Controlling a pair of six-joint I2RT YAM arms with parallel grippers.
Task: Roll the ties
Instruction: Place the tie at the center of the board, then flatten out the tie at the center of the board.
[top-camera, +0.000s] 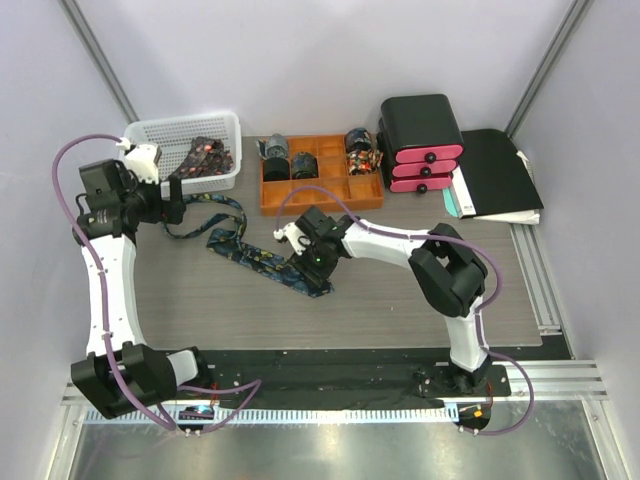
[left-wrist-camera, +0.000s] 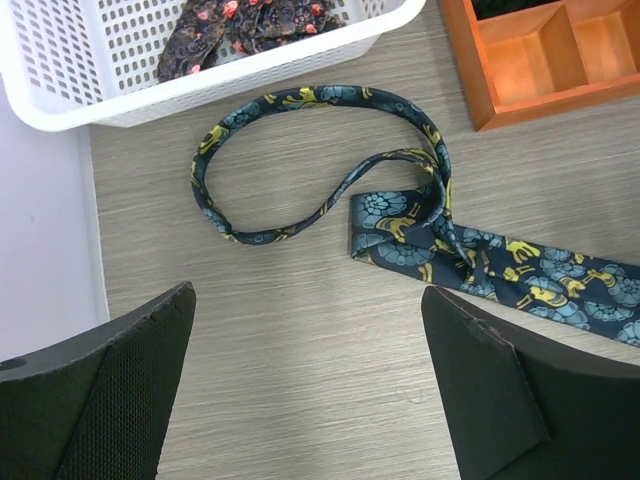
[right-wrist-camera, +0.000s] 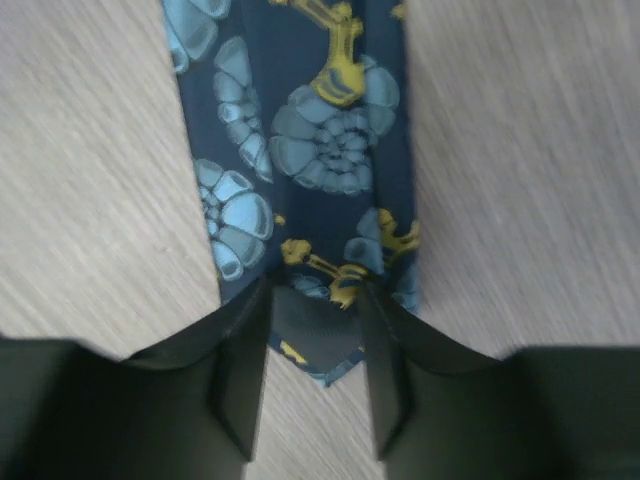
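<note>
A navy tie (top-camera: 262, 258) with a teal-gold pattern lies unrolled on the table, its narrow end looped to the left. My right gripper (top-camera: 310, 268) is at its wide pointed end; in the right wrist view the gripper (right-wrist-camera: 315, 330) is closing on the tie's tip (right-wrist-camera: 320, 180). My left gripper (top-camera: 180, 208) hovers by the loop. In the left wrist view it (left-wrist-camera: 310, 380) is open and empty above bare table, with the tie's loop (left-wrist-camera: 400, 215) ahead of it. Five rolled ties (top-camera: 303, 165) sit in the wooden tray (top-camera: 320, 195). More loose ties (top-camera: 205, 158) lie in the basket.
A white mesh basket (top-camera: 150, 135) stands at the back left, also in the left wrist view (left-wrist-camera: 60, 90). The orange wooden tray's corner (left-wrist-camera: 480, 90) is near the loop. A black-and-pink drawer unit (top-camera: 420, 135) and a black folder (top-camera: 500, 175) are at the back right.
</note>
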